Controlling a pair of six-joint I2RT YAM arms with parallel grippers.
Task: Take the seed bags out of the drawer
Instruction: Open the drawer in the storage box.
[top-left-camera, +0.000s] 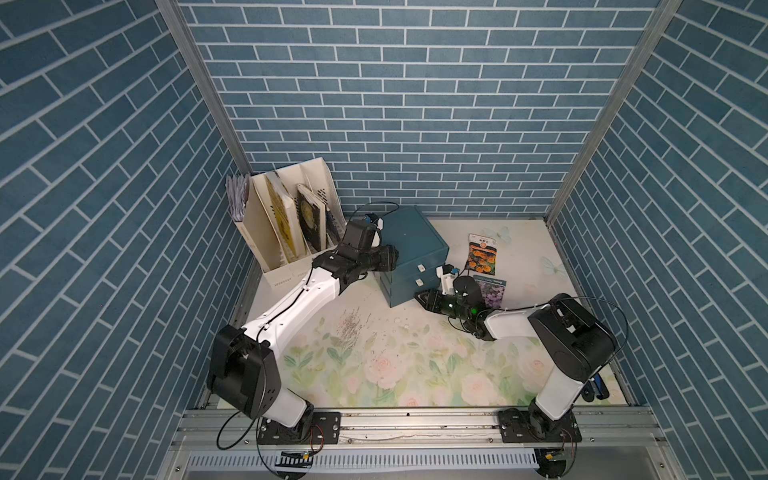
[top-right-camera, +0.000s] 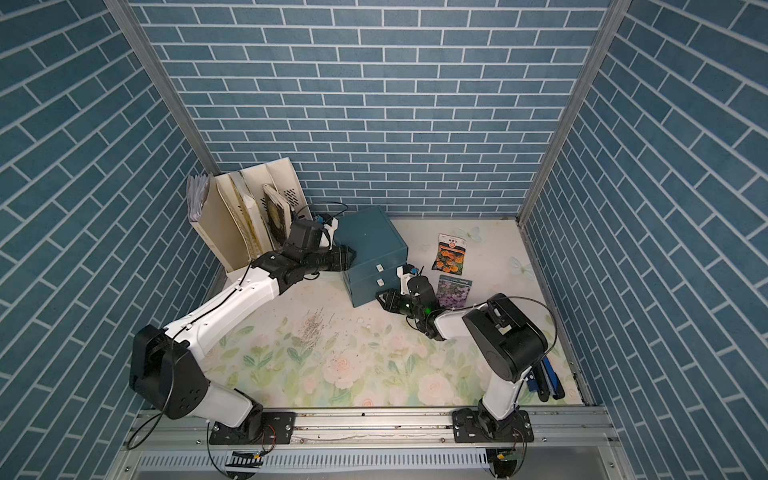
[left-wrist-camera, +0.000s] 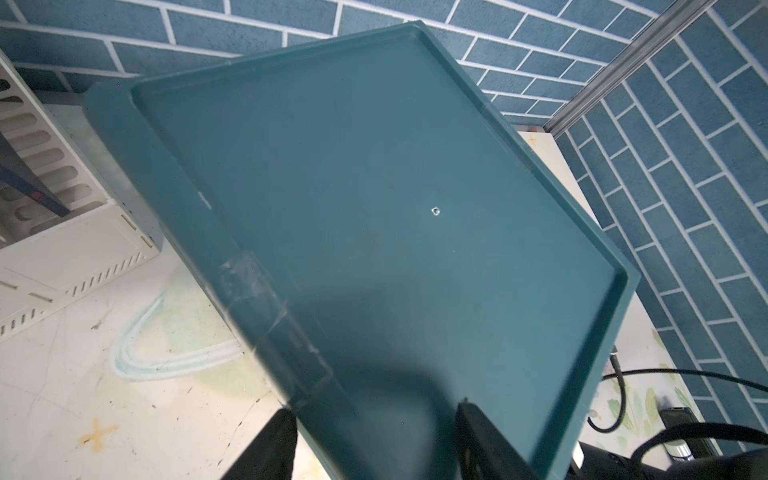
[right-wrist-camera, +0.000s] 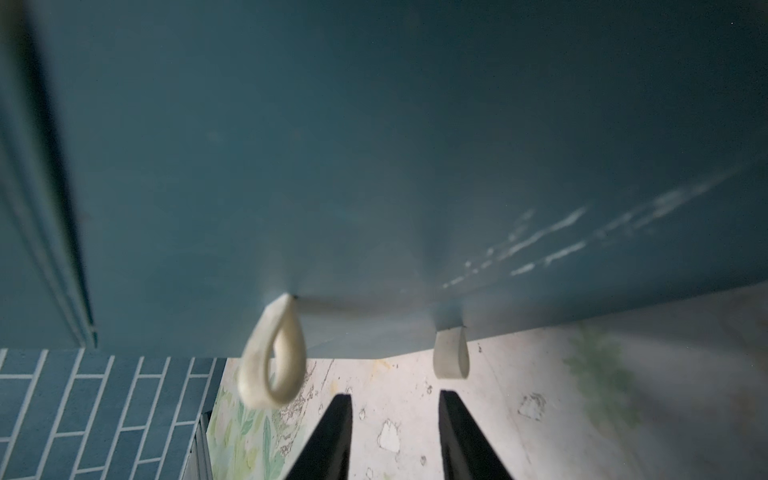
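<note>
Two seed bags lie on the mat to the right of the teal drawer cabinet (top-left-camera: 409, 245): a white-topped one with orange blooms (top-left-camera: 482, 254) and a dark one with purple blooms (top-left-camera: 492, 291). Both top views show them. The cabinet's drawers look pushed in, so their insides are hidden. My left gripper (top-left-camera: 392, 257) is open at the cabinet's top left edge, one finger (left-wrist-camera: 274, 444) outside the wall and the other on the top. My right gripper (top-left-camera: 422, 297) stands open and empty at the lower drawer front. Its fingertips (right-wrist-camera: 338, 409) are just short of the white loop handles (right-wrist-camera: 274, 365).
A cream file holder (top-left-camera: 286, 232) with upright books stands at the back left, close behind my left arm. A blue and black tool (top-right-camera: 548, 382) lies at the front right by the right arm's base. Small dark bits (top-left-camera: 353, 328) are scattered on the floral mat. Brick walls close three sides.
</note>
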